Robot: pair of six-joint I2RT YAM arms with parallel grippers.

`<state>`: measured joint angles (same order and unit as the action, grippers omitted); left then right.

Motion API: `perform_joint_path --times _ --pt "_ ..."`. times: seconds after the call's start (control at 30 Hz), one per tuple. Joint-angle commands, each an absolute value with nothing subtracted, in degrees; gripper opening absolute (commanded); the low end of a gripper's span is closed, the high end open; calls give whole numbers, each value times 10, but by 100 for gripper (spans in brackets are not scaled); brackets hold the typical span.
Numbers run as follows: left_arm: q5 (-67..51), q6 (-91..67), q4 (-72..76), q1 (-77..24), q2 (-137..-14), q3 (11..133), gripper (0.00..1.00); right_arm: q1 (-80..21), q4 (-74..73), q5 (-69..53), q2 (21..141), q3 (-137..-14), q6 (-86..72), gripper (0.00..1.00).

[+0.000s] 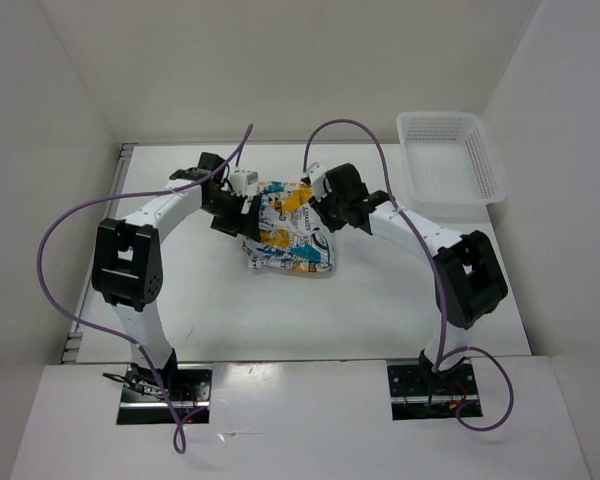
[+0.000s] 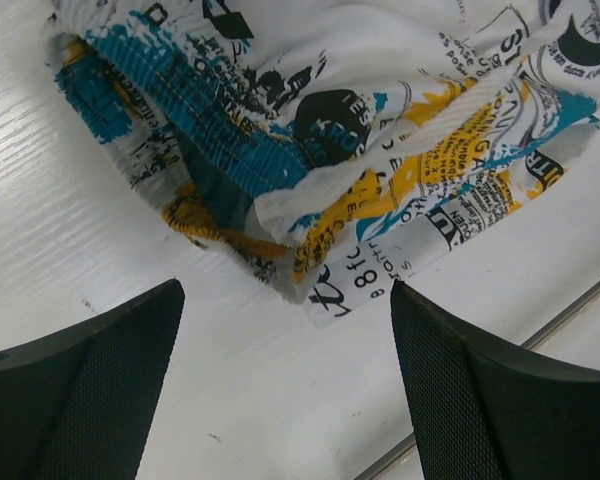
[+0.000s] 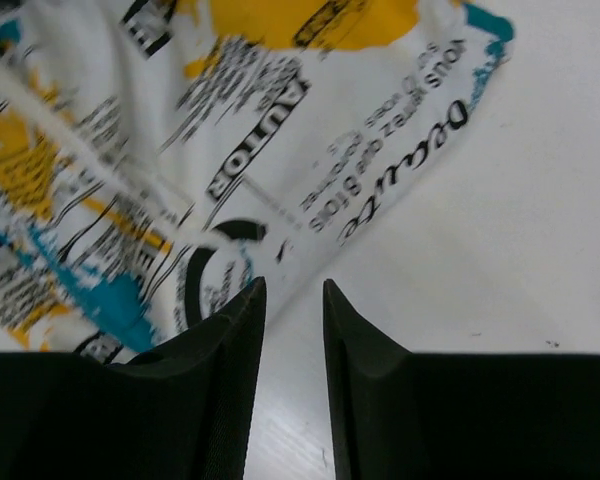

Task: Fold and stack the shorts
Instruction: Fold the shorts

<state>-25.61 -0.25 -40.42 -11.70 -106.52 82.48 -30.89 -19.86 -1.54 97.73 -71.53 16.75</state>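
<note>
Left gripper (image 2: 285, 390): jaws spread wide, nothing between them. The bunched shorts (image 2: 330, 150) lie just ahead of its tips, one corner lined up, likely for a grab. Right gripper (image 3: 292, 300): jaws a narrow slit at the shorts' edge; whether it is pinching the fabric cannot be told.

The shorts (image 1: 288, 235), white with teal, yellow-orange and black print (lettering all over), lie crumpled in a bunched heap, well apart from the white mesh basket (image 1: 412, 178), to its lower left.
</note>
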Motion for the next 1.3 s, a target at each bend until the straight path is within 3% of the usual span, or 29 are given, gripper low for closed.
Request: perform_joint_path --times 0.0,0.2,0.33,0.43,0.47,0.5,0.6,0.7,0.73,0.77,0.83,0.97,1.03,1.1,1.17,1.27 --pt "-272 0 -380 -124 -1099 834 91 -271 -136 -17 1019 -766 103 35" --pt "-291 0 -374 -134 -1144 861 85 -228 -126 -49 1110 -830 43 42" --pt "-296 0 -385 -134 -1155 883 68 -215 -126 -65 1172 -876 19 48" --pt "-301 0 -396 -134 -1161 889 43 -209 -126 -65 1204 -896 6 52" --pt "-308 0 -396 -134 -1166 889 28 -209 -126 -65 1211 -904 1 52" --pt "-308 0 -404 -134 -1166 889 20 -209 -126 -70 1222 -910 -7 52" --pt "-308 0 -428 -122 -1161 875 9 -204 -126 -81 1233 -920 -31 50" --pt "-300 0 -470 -116 -1161 881 9 -204 -120 -70 1250 -925 -61 25" --pt "-293 0 -482 -116 -1161 887 9 -204 -120 -48 1258 -931 -69 11" --pt "-285 0 -493 -116 -1166 887 9 -204 -120 -32 1263 -931 -77 6" --pt "-258 0 -525 -116 -1177 901 9 -204 -114 2 1263 -937 -91 0" --pt "-229 0 -530 -121 -1197 896 19 -204 -114 7 1269 -949 -91 0" --pt "-229 0 -535 -121 -1197 896 23 -204 -114 -8 1269 -954 -86 7" --pt "-234 0 -535 -121 -1197 896 33 -204 -114 -26 1269 -960 -79 35" --pt "-234 0 -535 -121 -1192 896 45 -204 -119 -49 1257 -960 -68 56" --pt "-234 0 -541 -121 -1179 901 65 -204 -126 -81 1237 -960 -39 69"
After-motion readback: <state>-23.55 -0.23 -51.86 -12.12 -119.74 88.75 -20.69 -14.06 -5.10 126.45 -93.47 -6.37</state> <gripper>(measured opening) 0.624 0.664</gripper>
